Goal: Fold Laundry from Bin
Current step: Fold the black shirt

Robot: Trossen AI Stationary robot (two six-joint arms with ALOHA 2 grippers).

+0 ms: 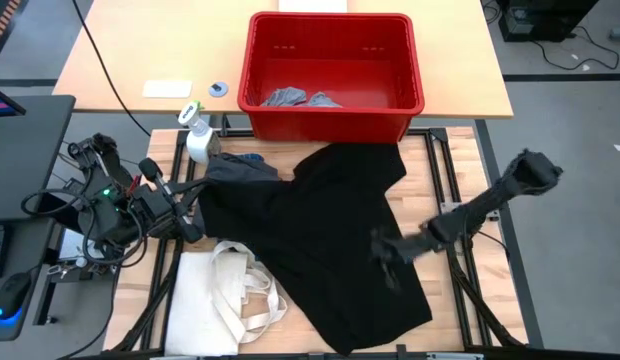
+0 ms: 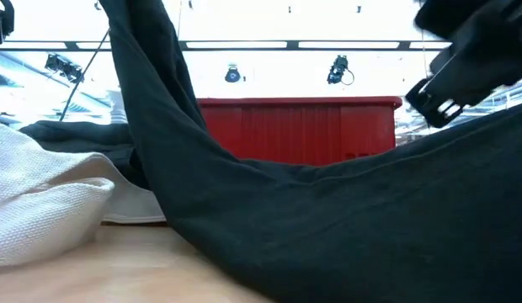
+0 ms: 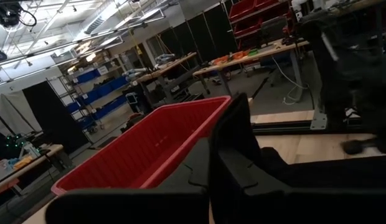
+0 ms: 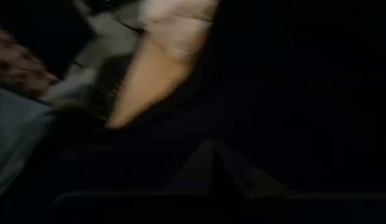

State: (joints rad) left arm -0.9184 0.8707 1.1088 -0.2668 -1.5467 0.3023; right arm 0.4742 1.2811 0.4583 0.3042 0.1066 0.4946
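Observation:
A large black garment [image 1: 320, 240] lies spread over the table's middle, in front of the red bin [image 1: 330, 110]. The bin holds light grey pieces [image 1: 290, 98]. My left gripper [image 1: 193, 212] is at the table's left, raised and shut on the garment's left end. My right gripper [image 1: 388, 250] is blurred over the garment's right half, and its fingers [image 4: 211, 162] look shut with black cloth below them. In the low view the black garment [image 2: 328, 219] sags between a high left point and a rise at the right. My left gripper pinches the black garment's left end [image 2: 130, 34] between its two fingers, which come in level from the table's left. The cloth hangs below the hold in a slack drape, its lower part on the table. My right gripper is shut but empty above the garment's right part [image 1: 395, 270].
A cream tote bag [image 1: 230, 295] lies at the near left, partly under the garment. A white spray bottle [image 1: 197, 137] stands left of the bin. A dark grey piece [image 1: 240, 168] lies under the garment's far left edge. Bare wood shows at the far right [image 1: 440, 170].

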